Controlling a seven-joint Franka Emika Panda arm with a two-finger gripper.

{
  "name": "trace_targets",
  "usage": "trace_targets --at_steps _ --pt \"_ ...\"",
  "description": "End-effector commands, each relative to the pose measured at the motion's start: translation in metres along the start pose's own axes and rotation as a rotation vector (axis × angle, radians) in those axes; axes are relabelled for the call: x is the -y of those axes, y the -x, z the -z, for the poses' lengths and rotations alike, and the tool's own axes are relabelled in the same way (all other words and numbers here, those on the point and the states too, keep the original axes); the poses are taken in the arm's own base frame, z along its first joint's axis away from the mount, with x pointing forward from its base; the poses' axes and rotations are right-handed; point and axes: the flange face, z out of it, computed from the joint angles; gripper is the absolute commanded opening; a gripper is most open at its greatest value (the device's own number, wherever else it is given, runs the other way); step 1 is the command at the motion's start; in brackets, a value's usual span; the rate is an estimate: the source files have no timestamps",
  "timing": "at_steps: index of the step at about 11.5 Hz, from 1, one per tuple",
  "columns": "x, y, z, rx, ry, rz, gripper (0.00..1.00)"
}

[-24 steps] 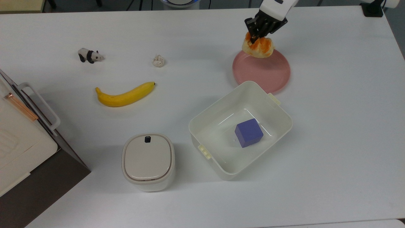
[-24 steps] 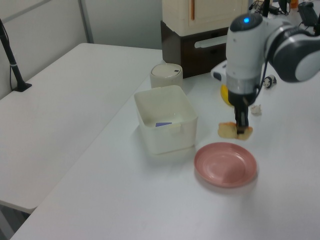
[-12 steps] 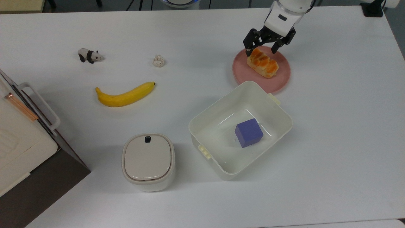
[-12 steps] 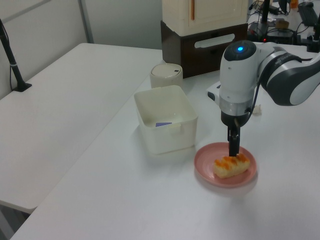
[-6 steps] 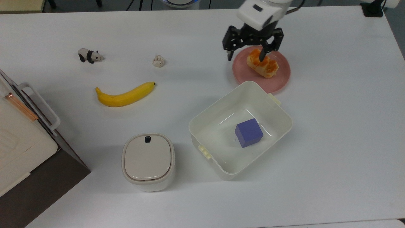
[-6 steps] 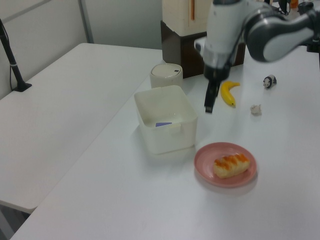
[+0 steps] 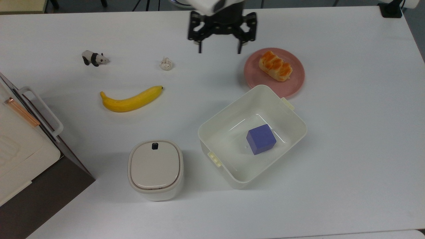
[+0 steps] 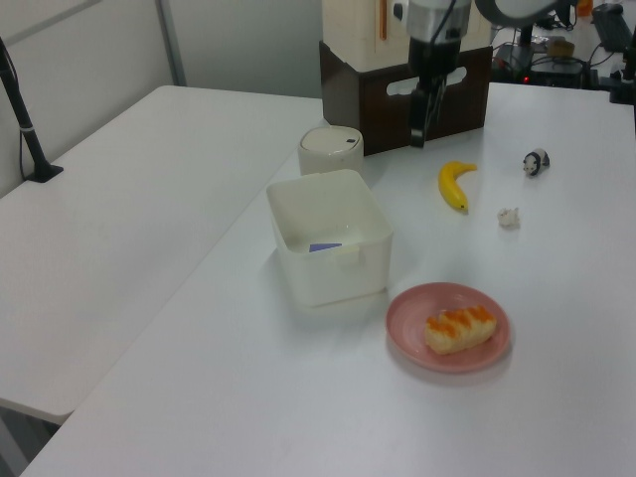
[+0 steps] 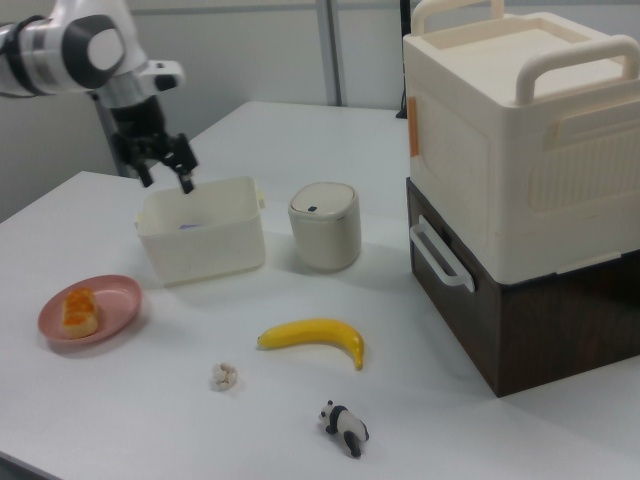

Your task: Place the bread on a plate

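Note:
The bread [image 7: 275, 65], a small loaf with an orange-brown top, lies across the pink plate [image 7: 259, 78] with nothing holding it. It also shows as the bread [image 8: 459, 328] on the plate [image 8: 412, 328] and as the bread [image 9: 80, 308] on the plate [image 9: 115, 298]. My gripper [image 7: 219, 49] hangs open and empty, raised above the table to the top view's left of the plate. In the right view the gripper [image 9: 167, 180] hovers by the tub's upper left corner. In the left view the gripper [image 8: 420, 124] is high in front of the dark box.
A white tub [image 7: 212, 139] holding a purple cube [image 7: 261, 138] sits just below the plate in the top view. A banana [image 7: 131, 100], a whitish ball [image 7: 166, 63], a toy panda [image 7: 94, 58] and a lidded white container [image 7: 155, 167] lie further left. A large cream box on a dark base [image 7: 20, 142] stands at the left edge.
The gripper let go of the bread onto the plate, opened, then rose and swung away to the top view's left. The bread has stayed on the plate.

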Motion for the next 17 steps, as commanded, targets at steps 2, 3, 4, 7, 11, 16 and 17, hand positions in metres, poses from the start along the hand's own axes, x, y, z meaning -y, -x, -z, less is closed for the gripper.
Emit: trace_targets --at_steps 2,3,4,7,11,16,17 --pt "-0.081 -0.022 0.028 -0.065 -0.035 -0.085 1.00" --pt "-0.088 -0.024 0.025 -0.059 -0.031 -0.092 1.00" --pt "-0.096 -0.025 0.022 -0.055 -0.028 -0.098 1.00" --pt "-0.124 -0.027 0.028 -0.067 -0.071 -0.111 1.00" --pt "-0.132 -0.021 0.051 -0.027 -0.080 -0.137 1.00" --pt "-0.111 -0.024 0.033 0.024 -0.081 -0.184 1.00" --pt "-0.105 -0.027 0.023 0.039 -0.063 -0.231 1.00"
